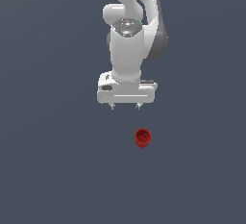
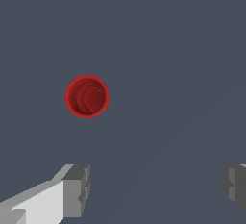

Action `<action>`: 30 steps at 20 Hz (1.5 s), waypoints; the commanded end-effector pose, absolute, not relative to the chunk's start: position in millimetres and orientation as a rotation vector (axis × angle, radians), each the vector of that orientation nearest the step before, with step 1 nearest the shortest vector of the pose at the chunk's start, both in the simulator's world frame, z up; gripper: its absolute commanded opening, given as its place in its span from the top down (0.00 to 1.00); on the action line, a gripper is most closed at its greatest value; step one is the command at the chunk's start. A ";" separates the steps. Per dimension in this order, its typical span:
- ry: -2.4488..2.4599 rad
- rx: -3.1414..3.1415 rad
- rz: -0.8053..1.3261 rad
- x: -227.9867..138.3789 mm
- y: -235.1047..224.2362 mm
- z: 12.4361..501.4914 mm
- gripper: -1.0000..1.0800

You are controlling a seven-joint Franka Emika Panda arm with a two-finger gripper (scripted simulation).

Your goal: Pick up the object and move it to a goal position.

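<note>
The white arm (image 1: 127,50) hangs over a plain dark grey tabletop (image 1: 48,170), its gripper (image 1: 126,106) pointing down with the two short fingertips spread wide and nothing between them. In the exterior view the red cup (image 1: 142,138) sits on the tabletop at about 5 o'clock from the gripper, near it but clearly apart, with bare surface between the fingertips and the cup's rim. The cup stands upright with its open mouth upward; its inside is a darker red than the rim.

The wrist view looks straight down into the red cup (image 2: 87,96), showing a round rim and a stepped inner floor with a couple of tiny dark marks. The gripper (image 2: 153,189) shows there as two grey finger pads (image 2: 77,189) set far apart at the picture's edge, and the cup lies outside the gap between them, off toward the side of the light-coloured finger, touching neither pad.
</note>
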State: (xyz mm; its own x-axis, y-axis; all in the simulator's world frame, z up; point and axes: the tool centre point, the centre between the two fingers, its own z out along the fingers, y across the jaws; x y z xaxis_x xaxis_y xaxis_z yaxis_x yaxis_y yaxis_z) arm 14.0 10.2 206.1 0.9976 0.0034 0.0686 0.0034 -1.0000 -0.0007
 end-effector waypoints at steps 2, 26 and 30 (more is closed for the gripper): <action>-0.005 -3.139 -0.108 14.0 10.2 206.0 0.04; -0.145 -3.151 -0.071 37.4 31.0 170.9 0.04; -0.250 -3.144 -0.050 51.4 48.3 151.0 0.04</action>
State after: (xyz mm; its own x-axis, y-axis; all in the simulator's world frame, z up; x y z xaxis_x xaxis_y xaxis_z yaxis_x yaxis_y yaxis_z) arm 46.3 41.2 159.2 0.9905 0.1324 0.0364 0.1319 -0.9911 0.0161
